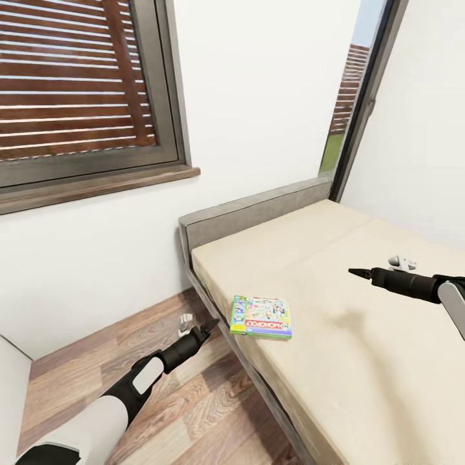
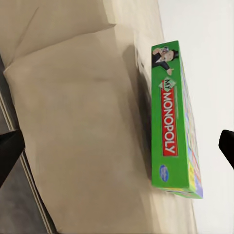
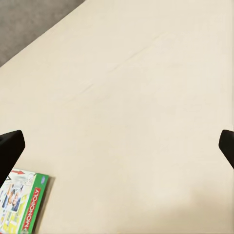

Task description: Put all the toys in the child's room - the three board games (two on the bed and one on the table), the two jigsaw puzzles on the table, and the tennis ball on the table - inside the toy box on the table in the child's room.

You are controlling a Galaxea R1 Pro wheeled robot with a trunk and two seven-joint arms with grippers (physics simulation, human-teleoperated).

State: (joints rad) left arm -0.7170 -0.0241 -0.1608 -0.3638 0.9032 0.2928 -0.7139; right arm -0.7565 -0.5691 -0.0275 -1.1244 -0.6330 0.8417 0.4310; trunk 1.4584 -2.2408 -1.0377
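Item: flat green-edged Monopoly board game box, stiff, light cardboard, lying at the beige bed's near edge; left claw hovering spread beside it, best gripping its thin edge.

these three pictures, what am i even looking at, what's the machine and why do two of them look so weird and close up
It is a simulated wheeled robot with two arms, each ending in a two-fingered gripper. The big picture comes from a camera on its head, looking down over both arms. There you see a bed with a beige mattress under a window, and one Monopoly board game lying flat near the mattress's edge.

The left gripper hangs over the wood floor just beside the bed, pointing at the game. The right gripper hovers above the mattress.

The two close-ups come from cameras on the wrists, looking out between the fingers; the dark shapes at the edges are the fingertips. The left wrist sees the game's green side with its red band. The right wrist sees mostly mattress, with the game at a corner.

Both grippers are open and hold nothing.
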